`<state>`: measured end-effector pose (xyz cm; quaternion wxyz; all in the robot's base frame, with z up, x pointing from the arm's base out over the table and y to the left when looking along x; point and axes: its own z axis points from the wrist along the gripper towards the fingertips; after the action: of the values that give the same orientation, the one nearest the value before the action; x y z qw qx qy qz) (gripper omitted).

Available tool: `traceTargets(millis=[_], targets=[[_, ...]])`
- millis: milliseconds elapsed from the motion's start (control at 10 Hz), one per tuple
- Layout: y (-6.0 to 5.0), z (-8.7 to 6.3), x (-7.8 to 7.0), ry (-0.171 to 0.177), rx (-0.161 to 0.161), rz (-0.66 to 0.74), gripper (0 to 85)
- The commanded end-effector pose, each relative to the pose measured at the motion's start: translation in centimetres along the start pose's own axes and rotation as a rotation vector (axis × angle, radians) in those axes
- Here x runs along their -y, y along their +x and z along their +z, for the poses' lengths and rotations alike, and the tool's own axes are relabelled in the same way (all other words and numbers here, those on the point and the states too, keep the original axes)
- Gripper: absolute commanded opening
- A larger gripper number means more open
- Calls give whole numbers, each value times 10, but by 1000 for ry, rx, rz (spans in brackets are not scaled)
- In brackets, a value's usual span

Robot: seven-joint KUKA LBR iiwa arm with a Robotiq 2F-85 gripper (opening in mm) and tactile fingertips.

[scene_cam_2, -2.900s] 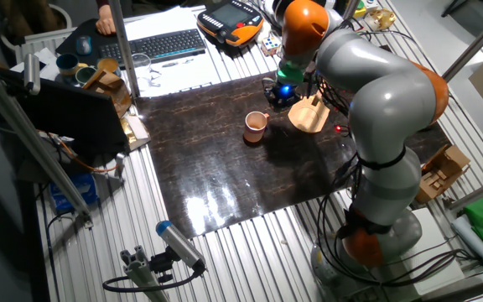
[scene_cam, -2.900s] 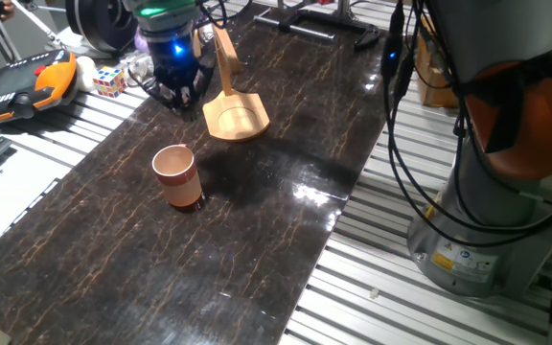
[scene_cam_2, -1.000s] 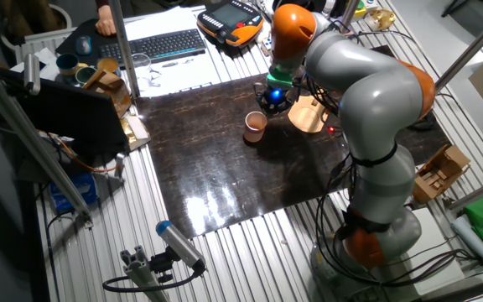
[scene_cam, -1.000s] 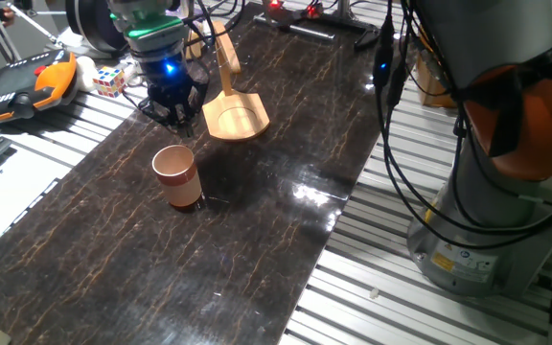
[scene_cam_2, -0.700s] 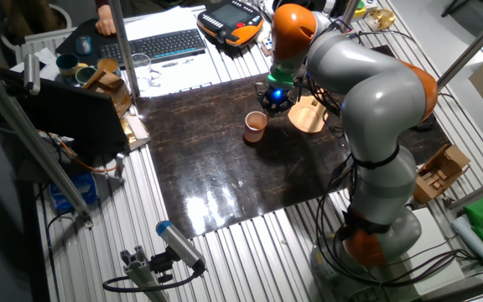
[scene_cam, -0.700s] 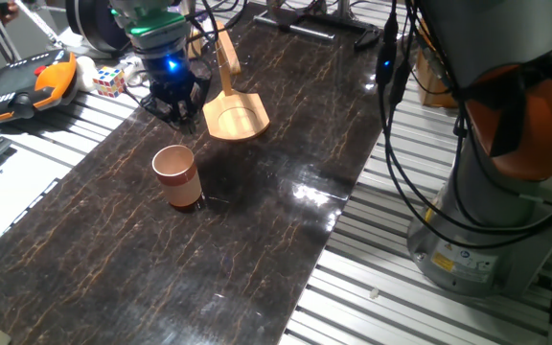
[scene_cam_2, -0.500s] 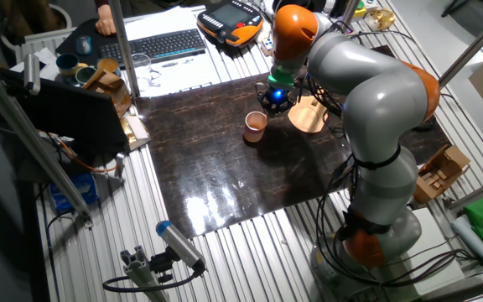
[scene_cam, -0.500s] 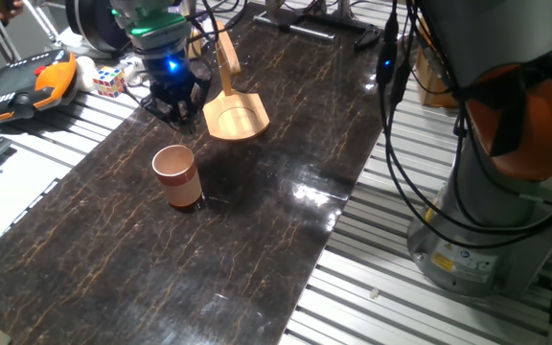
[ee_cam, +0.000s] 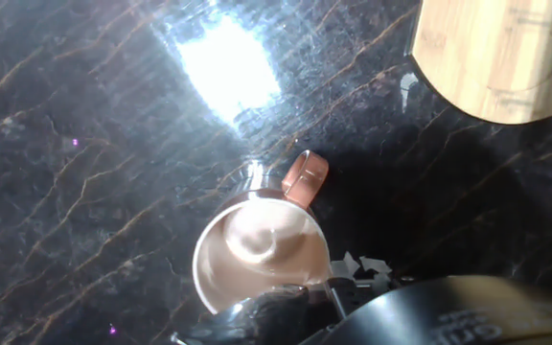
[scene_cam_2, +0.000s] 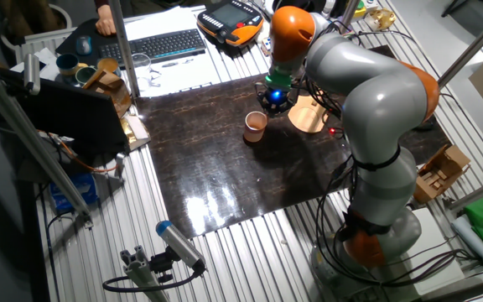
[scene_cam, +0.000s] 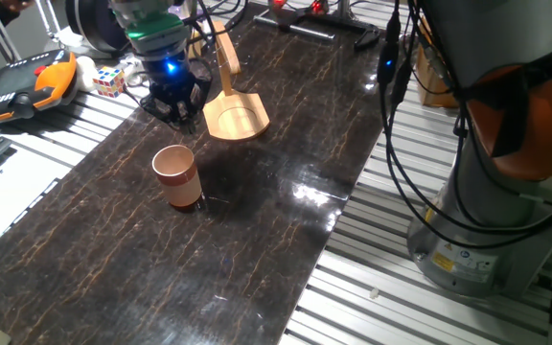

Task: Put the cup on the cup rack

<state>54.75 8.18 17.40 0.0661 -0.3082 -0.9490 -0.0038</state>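
Overhead, bending across the scene from a base off the worktop's [scene_cam: 257, 220] right edge: grey-and-orange arm [scene_cam_2: 376, 92], wrist lowered near the far end. Underneath, dark marbled worktop, glossy, with a bright glare patch in the hand view.

Off the left edge, on the slatted bench: keyboard [scene_cam_2: 158, 44], then orange pendant [scene_cam: 22, 81].

Toward the far end of the worktop: rack [scene_cam: 235, 117], flat base down with its round recess facing up, curved post standing at the far side. Shows in the other fixed view [scene_cam_2: 309, 116] and, as a corner of pale wood, at the top right of the hand view [ee_cam: 501, 57].

Hanging above the worktop just left of the rack's post: end effector [scene_cam: 175, 107], blue light lit, fingers pointing down. Cannot tell whether open or closed; nothing seen held. Apart from the cup, between it and the rack.

Upright on the worktop, about midway along and nearer the left edge: cup [scene_cam: 177, 175], mouth up, well short of the rack. Seen from above in the hand view [ee_cam: 262, 254], pale inside showing, near the bottom of the frame.

Beside the pendant: small colour cube [scene_cam: 108, 80].
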Motion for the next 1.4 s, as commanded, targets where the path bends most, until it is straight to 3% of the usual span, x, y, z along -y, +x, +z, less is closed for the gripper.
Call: traceTargets(millis=[0, 200, 700, 1200, 1300], targets=[[0, 0, 0, -6, -5, 5, 7], [2, 0, -5, -5, -12, 22, 7], [8, 3, -43, -38, -21, 69, 7], [-1, 14, -60, -78, -34, 112, 10], [-1, 15, -63, -71, -32, 116, 83]])
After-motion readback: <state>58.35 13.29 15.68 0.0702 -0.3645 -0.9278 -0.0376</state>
